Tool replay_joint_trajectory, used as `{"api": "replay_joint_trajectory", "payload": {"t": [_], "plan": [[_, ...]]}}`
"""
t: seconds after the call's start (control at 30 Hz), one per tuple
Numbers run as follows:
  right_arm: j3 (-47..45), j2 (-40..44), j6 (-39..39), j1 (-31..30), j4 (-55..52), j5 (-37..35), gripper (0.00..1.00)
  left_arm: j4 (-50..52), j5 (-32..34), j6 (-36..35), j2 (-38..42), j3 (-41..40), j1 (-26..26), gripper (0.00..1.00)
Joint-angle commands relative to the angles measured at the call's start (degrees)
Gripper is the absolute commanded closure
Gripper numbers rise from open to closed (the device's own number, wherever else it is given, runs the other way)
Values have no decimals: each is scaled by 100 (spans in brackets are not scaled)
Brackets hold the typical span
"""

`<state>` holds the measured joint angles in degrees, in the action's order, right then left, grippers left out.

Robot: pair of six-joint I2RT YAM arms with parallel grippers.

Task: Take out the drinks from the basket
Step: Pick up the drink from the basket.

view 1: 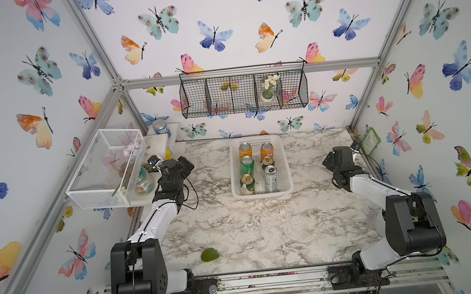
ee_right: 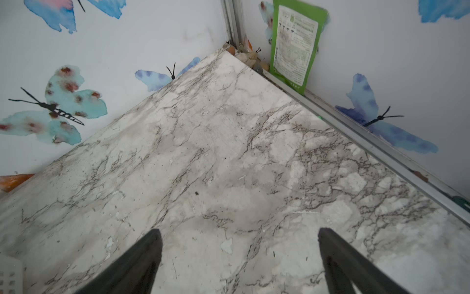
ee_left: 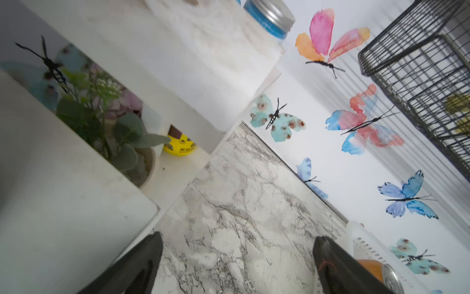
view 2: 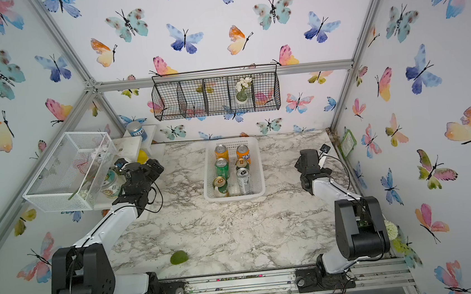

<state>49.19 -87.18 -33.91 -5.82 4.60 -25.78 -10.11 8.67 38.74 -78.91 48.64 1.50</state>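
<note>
Left tool point(ee_left: 237, 236) and right tool point(ee_right: 240, 230) gape wide, empty, flanking the shallow white perforated plastic basket point(view 1: 232, 168) holding all six small metal cans point(view 1: 247, 165); first reach pending, probably onto a nearside can.

I see my left gripper point(ee_left: 239, 235) spread wide over the marble table point(ee_left: 241, 198), with an orange can point(ee_left: 372, 267) just beside it.

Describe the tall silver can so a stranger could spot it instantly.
Find the white basket at the back of the marble table. The silver-white can stands at its front right corner. Unlike the squat green-and-white can beside it, it is tall and slim.
</note>
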Motion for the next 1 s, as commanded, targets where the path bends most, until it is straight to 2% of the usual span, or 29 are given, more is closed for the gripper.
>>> {"api": "replay_joint_trajectory", "payload": {"t": [0.0, 0.07, 0.23, 0.33, 0.47, 0.63, 0.73, 0.83, 0.97], "plan": [[57, 182, -90, -6, -194, 642, 2, 152, -954, 304, -98, 263, 90, 1], [26, 224, -157, -6, -253, 866, 2, 71, -1020, 173, -19, 269, 322, 1], [-523, 519, -221, -15, 296, 1293, 2, 0, -423, -381, 341, 251, 1348, 1], [-701, 596, -201, -41, 524, 1449, 2, 30, -323, -543, 479, 174, 1732, 1], [-524, 596, -10, -111, 344, 1534, 2, -367, -1329, -387, 727, -71, 1784, 1], [-445, 667, 42, -151, 335, 1727, 2, -334, -2075, -16, 704, 116, 1784, 1], [-398, 642, 195, -222, 358, 2003, 6, 60, -2085, -26, 558, 275, 1777, 1], [-265, 648, 378, -350, 165, 1994, 7, 1042, -2241, -341, 277, 725, 1773, 1], [-339, 845, 438, -454, 244, 2002, 7, 874, -2343, -432, 322, 544, 1819, 1]]}}
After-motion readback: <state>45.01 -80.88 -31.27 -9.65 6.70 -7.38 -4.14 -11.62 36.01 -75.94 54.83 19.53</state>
